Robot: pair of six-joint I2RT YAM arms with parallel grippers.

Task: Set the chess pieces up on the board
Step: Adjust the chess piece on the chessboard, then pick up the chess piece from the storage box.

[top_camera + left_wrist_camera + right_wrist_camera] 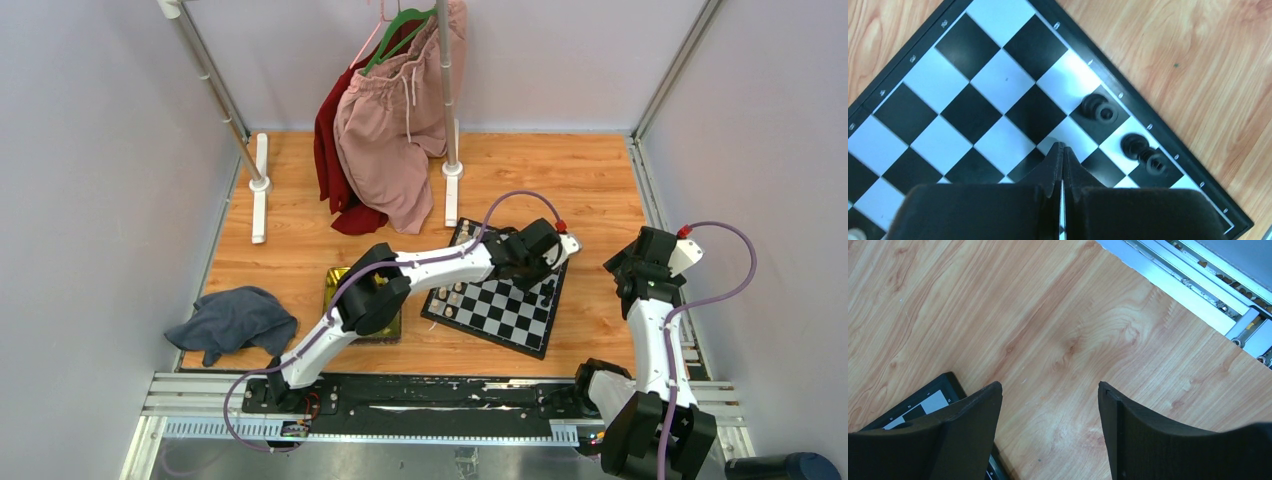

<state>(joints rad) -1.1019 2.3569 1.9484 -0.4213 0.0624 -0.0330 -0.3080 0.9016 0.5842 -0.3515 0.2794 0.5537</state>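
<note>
Left tool (1063, 150) closed over the board (973, 100); right tool (1048, 405) spread over the tabletop (1058, 320).
Left tool: fingers pressed together, nothing visible between them, tip above the board's squares. Just right of the tip, two black chess pieces (1100, 109) sit on squares along the board's border, with a clear gap between them. Judged tiny, light, rigid and smooth, they likely tip or skid at a glancing touch. Take one from above, across the narrow stem under the head, clear of its neighbour. Right tool: fingers wide apart, empty, beside the board's corner.
</note>
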